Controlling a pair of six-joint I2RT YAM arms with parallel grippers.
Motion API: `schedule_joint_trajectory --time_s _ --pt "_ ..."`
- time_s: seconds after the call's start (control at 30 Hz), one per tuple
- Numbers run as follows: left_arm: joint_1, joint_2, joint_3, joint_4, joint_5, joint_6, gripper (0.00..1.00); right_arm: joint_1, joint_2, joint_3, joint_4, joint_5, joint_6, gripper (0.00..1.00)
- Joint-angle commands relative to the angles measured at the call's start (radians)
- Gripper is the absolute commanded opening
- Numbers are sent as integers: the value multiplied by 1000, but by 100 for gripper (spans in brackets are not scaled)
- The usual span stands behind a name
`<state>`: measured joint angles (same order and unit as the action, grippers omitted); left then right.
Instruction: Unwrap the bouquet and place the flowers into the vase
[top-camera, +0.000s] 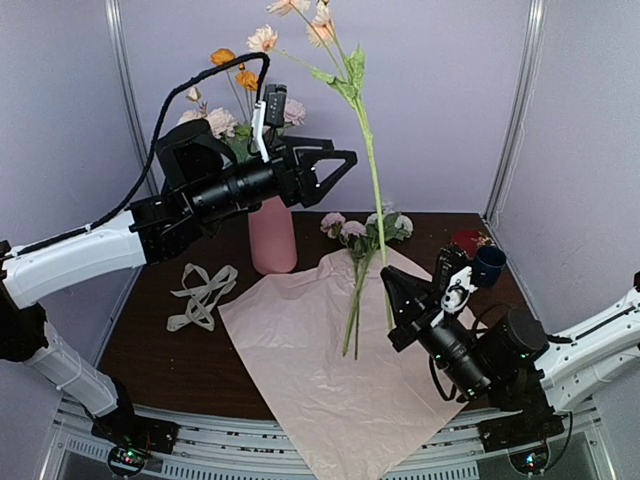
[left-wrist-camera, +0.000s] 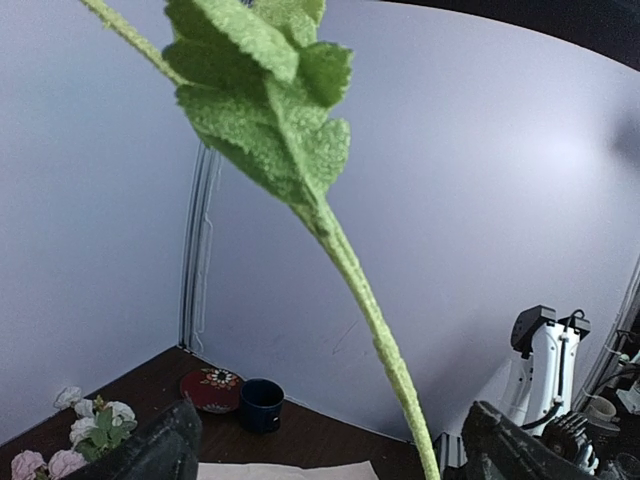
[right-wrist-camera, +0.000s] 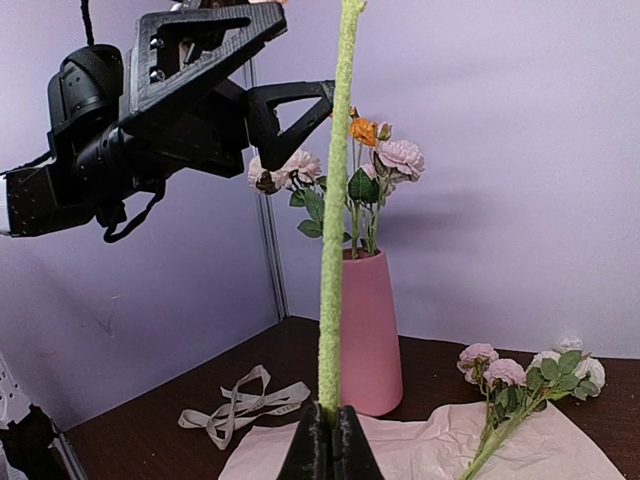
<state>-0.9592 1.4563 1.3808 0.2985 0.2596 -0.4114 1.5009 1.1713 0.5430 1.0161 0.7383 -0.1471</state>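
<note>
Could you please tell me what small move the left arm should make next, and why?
Probably ease the left gripper forward until the stem sits between its open jaws. The right gripper holds that stem upright by its base, and the stem seems to stand just past the left jaws' tips.

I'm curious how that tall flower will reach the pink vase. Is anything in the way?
Yes. The open left gripper hangs just above the vase, right beside the flower. The blooms already in the vase crowd its mouth. Nothing else visible stands between them.
</note>
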Motion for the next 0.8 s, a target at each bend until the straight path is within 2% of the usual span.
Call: schedule_joint_trajectory --time_s 0.0,0.23,0.37,0.5,0.77 --pt "3 42 61 99 68 -44 94 26 28 13 60 37 -61 0" --pt "4 65 67 163 120 -121 94 35 52 22 76 47 -71 0" --pt "22 77 54 229 154 -220 92 35 54 20 84 46 -74 0" --pt "42 90 16 325 190 -317 84 36 58 20 85 46 -74 0" --pt "43 115 22 366 220 -354 70 41 53 18 72 50 -75 0"
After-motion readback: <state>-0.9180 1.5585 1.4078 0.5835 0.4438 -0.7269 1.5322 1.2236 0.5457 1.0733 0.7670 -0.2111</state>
